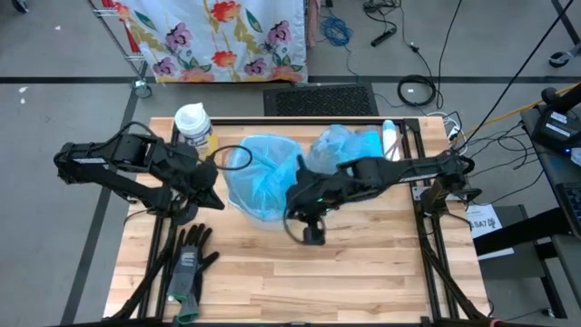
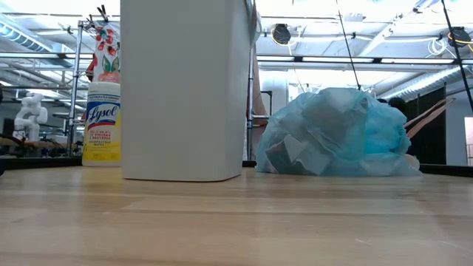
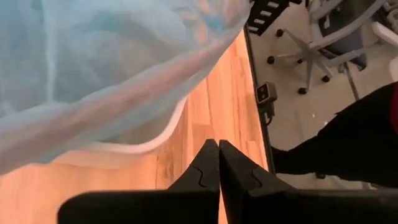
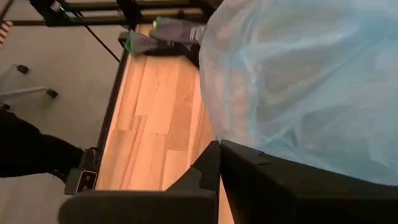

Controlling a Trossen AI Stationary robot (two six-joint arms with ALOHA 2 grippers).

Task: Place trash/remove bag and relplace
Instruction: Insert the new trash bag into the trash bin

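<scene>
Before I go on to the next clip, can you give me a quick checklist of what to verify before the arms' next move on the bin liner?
1. Left gripper fingers shut, nothing between them: ok.
2. Right gripper fingers shut; whether they pinch the liner: cannot tell.
3. Thin blue plastic liner draped over the white plastic bin: ok.
4. White bin upright on the wooden table: ok.
5. Filled blue bag lying beside the bin, off to one side: ok.
6. Yellow Lysol wipes canister upright, apart from the bin: ok.
</scene>
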